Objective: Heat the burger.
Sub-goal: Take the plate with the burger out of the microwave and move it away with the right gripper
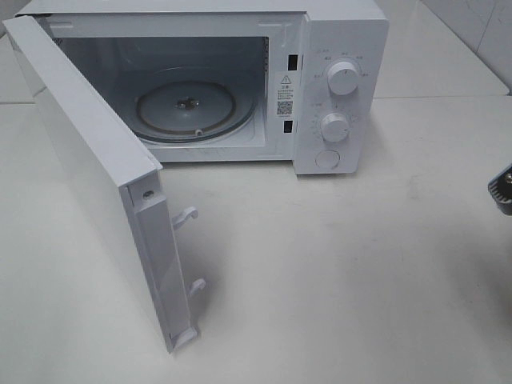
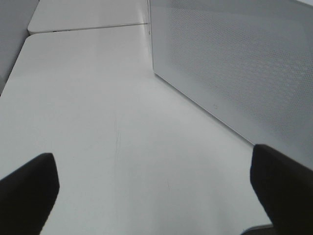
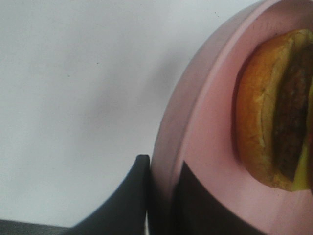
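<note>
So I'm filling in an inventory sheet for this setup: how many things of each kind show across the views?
Microwave: 1
Control knobs: 2
Glass turntable: 1
Pink plate: 1
Burger: 1
Total: 6

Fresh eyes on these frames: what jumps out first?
The white microwave at the back of the table, its door swung wide and the glass turntable bare. In the right wrist view, the right gripper is clamped on the pink plate's rim, with the burger on it.
</note>
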Robot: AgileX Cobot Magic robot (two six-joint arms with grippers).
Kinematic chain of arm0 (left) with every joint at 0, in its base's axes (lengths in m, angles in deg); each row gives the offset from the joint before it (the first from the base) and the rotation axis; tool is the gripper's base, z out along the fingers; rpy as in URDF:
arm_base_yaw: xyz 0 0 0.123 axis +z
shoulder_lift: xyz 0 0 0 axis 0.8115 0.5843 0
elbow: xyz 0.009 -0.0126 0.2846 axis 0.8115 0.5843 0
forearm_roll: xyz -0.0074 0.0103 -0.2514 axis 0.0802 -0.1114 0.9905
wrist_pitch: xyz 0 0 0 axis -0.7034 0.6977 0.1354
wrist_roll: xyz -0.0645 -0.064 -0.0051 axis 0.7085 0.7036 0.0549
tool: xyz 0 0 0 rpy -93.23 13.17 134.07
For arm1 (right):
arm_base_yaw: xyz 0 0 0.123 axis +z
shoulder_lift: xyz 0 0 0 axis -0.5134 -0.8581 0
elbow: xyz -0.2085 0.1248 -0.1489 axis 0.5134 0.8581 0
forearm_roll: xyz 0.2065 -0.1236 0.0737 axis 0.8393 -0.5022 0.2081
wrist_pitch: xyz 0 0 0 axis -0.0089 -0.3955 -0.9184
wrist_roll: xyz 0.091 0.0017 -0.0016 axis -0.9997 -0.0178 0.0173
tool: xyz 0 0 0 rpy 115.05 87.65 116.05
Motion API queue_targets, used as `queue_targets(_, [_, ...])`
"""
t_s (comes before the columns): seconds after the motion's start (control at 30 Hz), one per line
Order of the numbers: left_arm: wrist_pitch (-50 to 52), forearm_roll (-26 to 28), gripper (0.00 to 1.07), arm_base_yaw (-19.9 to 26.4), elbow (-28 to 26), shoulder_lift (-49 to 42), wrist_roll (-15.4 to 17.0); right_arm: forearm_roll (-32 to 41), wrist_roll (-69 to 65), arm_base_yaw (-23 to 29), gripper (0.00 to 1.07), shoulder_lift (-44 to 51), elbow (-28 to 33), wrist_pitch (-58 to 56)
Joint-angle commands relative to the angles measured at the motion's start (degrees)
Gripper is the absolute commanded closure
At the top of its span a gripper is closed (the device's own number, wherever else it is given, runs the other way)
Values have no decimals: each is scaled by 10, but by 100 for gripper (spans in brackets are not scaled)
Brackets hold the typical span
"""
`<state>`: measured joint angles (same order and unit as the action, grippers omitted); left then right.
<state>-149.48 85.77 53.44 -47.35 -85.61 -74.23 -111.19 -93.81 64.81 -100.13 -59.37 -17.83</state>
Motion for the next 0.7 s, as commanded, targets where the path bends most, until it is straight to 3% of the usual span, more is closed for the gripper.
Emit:
queue_targets(0.03, [1, 2, 6, 2, 1, -3, 3, -62, -77, -2, 107, -27, -5, -2])
queue_targets(0.23, [1, 2, 6, 2, 1, -3, 3, -101, -230, -2, 107, -101, -5, -1])
queue_targets(0.7, [1, 2, 6, 2, 1, -3, 3, -139, -342, -2, 107, -238, -5, 30])
